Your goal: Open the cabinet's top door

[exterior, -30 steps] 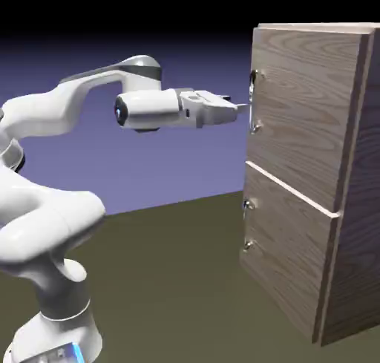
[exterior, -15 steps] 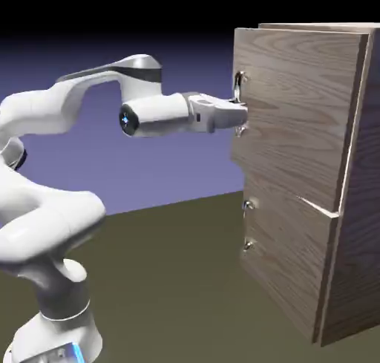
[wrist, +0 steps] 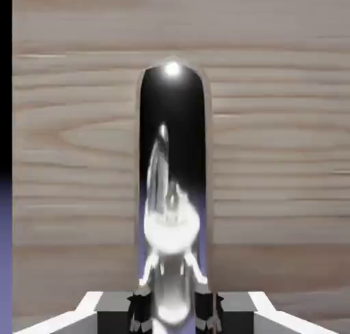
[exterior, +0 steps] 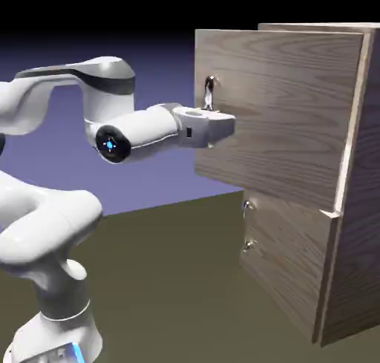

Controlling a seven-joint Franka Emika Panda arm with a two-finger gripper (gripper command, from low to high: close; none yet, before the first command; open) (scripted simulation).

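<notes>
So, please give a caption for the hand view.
Gripper shut on the silver bar handle of the top door, wood grain filling the view.

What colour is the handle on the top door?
Shiny silver metal; the handle shows best in the hand view, against the top door.

Glossy white arm, grey bands, blue wrist light.

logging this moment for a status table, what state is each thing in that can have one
large square wood-grain top door: swung partly open, its handle edge away from the tall grey-brown wood-grain cabinet
slim silver bar handle: clamped between the fingertips
smaller lower door with two metal knobs: closed
white arm's two-finger gripper: shut on the handle
</notes>
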